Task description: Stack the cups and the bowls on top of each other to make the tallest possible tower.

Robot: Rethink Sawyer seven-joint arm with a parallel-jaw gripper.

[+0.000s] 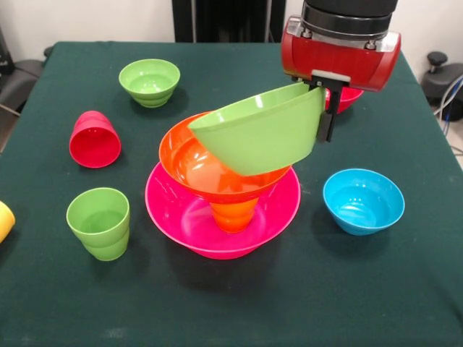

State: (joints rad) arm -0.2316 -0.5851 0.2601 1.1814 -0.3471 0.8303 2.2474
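Observation:
My gripper (324, 124) is shut on the rim of the large green bowl (264, 134) and holds it tilted, touching or just above the large orange bowl (194, 165). The orange bowl rests on the orange cup (233, 215), which stands in the very large pink bowl (181, 217); this is the tower. The red cup (94, 139) lies on its side at the left. The green cup (99, 223) stands upright at the front left. The yellow cup (3, 220) shows at the left edge. The small green bowl (150, 82) sits at the back left, the small blue bowl (363, 201) at the right. The small red bowl (350, 98) is mostly hidden behind my gripper.
The dark green table (231, 311) carries everything. The robot's black pedestal (224, 20) stands at the far side. Dark equipment (443, 76) sits off the table's right edge.

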